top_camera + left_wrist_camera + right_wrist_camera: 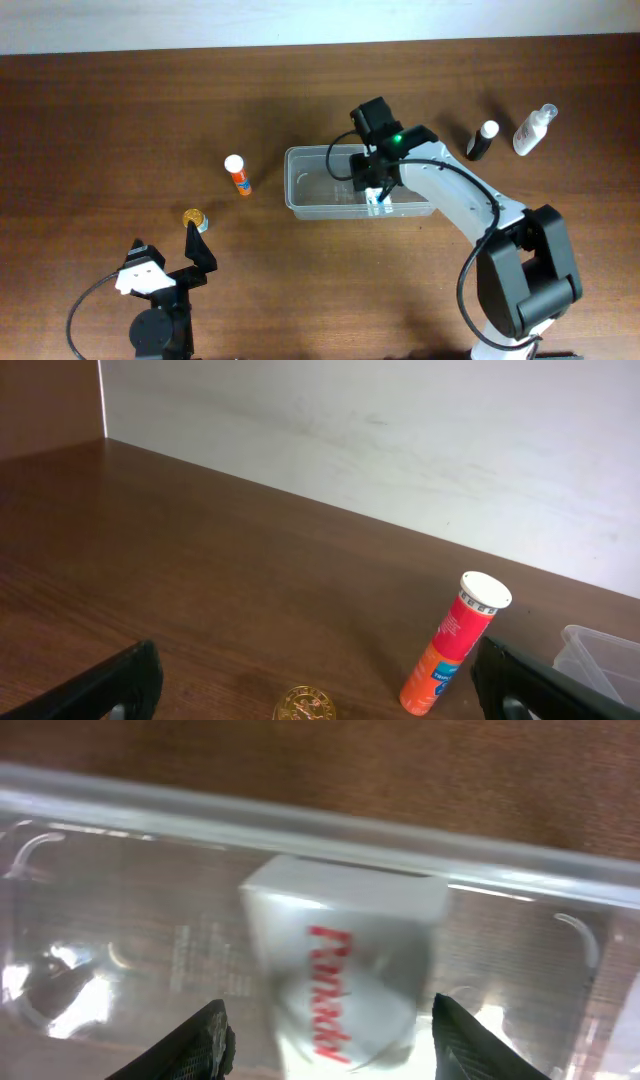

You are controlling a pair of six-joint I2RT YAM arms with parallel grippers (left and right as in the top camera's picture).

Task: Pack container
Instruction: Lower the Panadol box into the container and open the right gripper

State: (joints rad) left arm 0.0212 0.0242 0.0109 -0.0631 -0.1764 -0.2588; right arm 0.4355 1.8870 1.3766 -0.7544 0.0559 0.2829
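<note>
As it hangs inside the container (305, 185), right claw (374, 193) gapes.

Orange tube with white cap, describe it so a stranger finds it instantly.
On the brown wooden table, look left of the clear rectangular plastic container. The slim orange tube with a white cap is there; its neighbour is a small round gold object.

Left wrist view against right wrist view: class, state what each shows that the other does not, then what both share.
Only the left wrist: an orange tube with a white cap, a gold round thing and a pale wall. Only the right wrist: a white box with red lettering, inside the container. Both: the container, only a corner of it in the left wrist view, and the brown table.
</note>
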